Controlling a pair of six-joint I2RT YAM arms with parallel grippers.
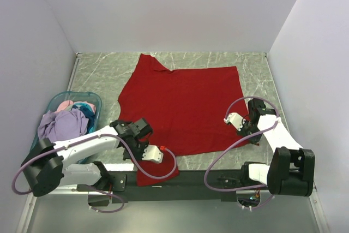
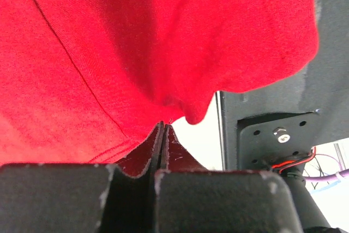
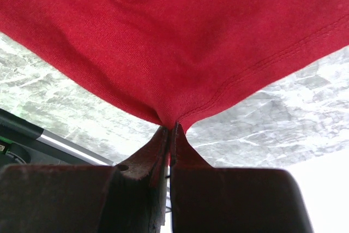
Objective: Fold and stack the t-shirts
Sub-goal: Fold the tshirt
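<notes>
The red t-shirt (image 1: 182, 107) lies spread over the middle of the marbled table (image 1: 98, 75) in the top view. Its long axis runs left to right across the frame and its straight stitched edge faces the right side. One flap reaches up toward the upper left, and another at the lower left drapes over the table's near edge onto the black rail (image 1: 180, 177). The left arm (image 1: 82, 145) stretches from its base at the lower left toward the centre, with its wrist bent down over that lower-left flap. The left gripper (image 2: 162, 129) has its jaws pressed together on nothing, with the fingertips just over the red cloth. The right arm (image 1: 272, 132) rises from the lower right and folds back toward the left, with its wrist at the shirt's right edge. The right gripper (image 3: 170, 129) is clamped on the red cloth, just beside a double-stitched hem, and the fabric tents up from the closed tips. At the left edge of the frame, the teal basket (image 1: 97, 102) holds the lavender (image 1: 57, 124), teal-blue (image 1: 87, 108) and pink (image 1: 64, 105) t-shirts in a heap.
</notes>
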